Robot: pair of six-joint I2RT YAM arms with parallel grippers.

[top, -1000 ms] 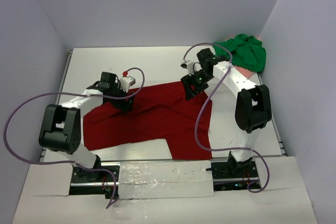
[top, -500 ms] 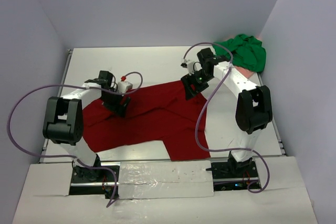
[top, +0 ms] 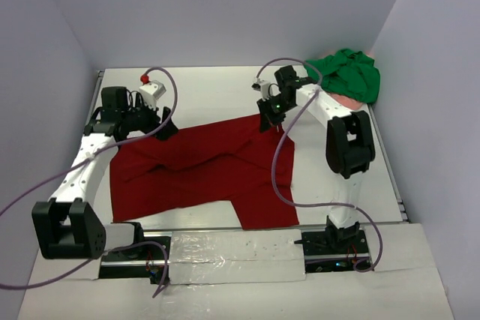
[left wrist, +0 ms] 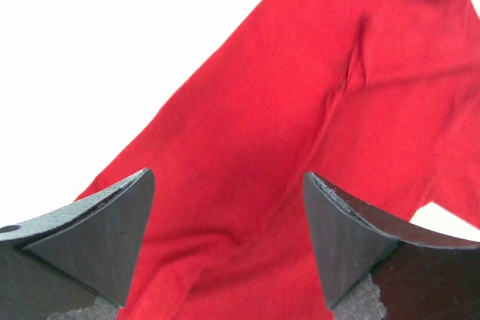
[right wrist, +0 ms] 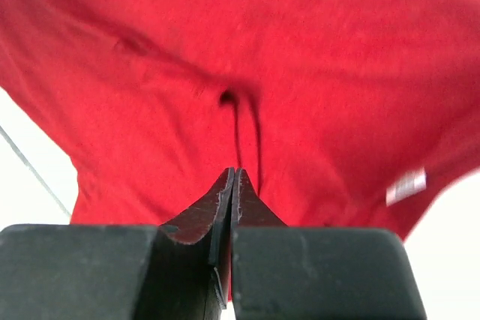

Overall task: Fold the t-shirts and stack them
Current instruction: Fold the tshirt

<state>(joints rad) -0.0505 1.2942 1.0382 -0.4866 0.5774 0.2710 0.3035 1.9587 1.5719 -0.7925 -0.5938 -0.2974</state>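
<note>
White table (top: 210, 88), left hand (left wrist: 229, 177) agape, right hand (right wrist: 232, 174) pinching red t-shirt (top: 217, 170), pink t-shirt (top: 349, 102) half-hidden

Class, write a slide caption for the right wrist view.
Right gripper shut, pinching a fold of the dark red t-shirt.

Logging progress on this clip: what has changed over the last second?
The left gripper, open and empty, swung out to the far left edge of the red t-shirt. The right gripper shifted slightly and closed, pinching cloth at the shirt's far edge. The shirt stays spread out; the green t-shirt stays heaped in the far right corner.
</note>
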